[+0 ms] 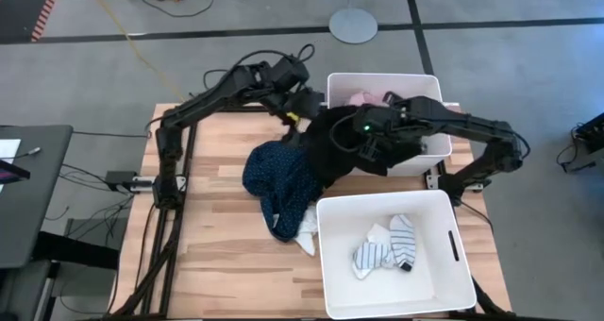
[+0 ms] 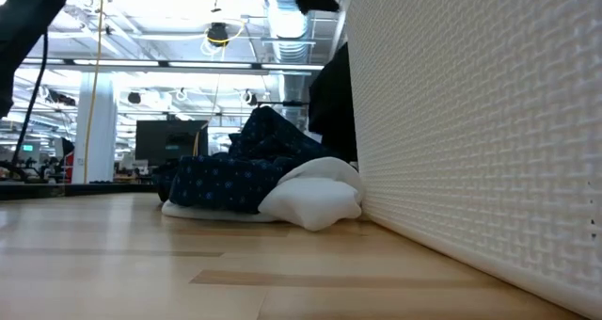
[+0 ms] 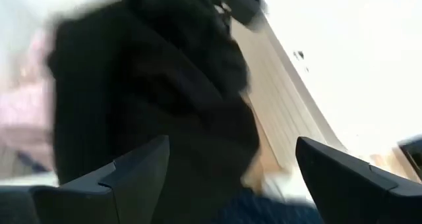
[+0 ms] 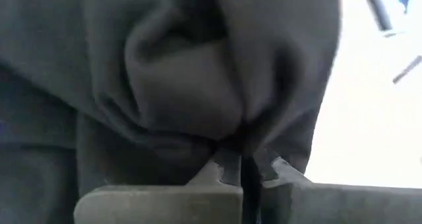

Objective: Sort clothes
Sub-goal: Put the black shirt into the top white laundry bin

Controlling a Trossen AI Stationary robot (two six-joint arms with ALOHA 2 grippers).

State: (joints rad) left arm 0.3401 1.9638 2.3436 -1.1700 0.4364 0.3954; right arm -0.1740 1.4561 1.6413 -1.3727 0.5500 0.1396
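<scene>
My right gripper [image 1: 351, 132] is shut on the large black garment [image 1: 330, 146], which hangs beside the far white bin [image 1: 436, 83]; it also shows in the low view [image 2: 329, 89]. My left gripper [image 1: 304, 109] is open just beyond the garment's far left part, its fingers [image 3: 135, 174] on either side of the black cloth [image 3: 165, 99]. A navy dotted garment [image 1: 278, 179] lies heaped on the table, on a white cloth [image 1: 306, 236]. A pink garment [image 1: 363, 98] lies in the far bin. Striped and white socks [image 1: 387, 245] lie in the near bin [image 1: 326, 264]. My right gripper pinches a bunched fold of the black garment [image 4: 227, 128] between its two shut fingers; several layers gather there. The cloth hangs slack below the hold, and its lower part hangs down to the navy garment. My left gripper: I cannot tell whether its open fingers touch the black cloth.
The near bin's wall [image 2: 470, 151] stands close on the low view's right. The white cloth [image 2: 315, 200] and the navy garment [image 2: 230, 181] lie against it. Bare wood [image 1: 217, 255] lies at the table's near left.
</scene>
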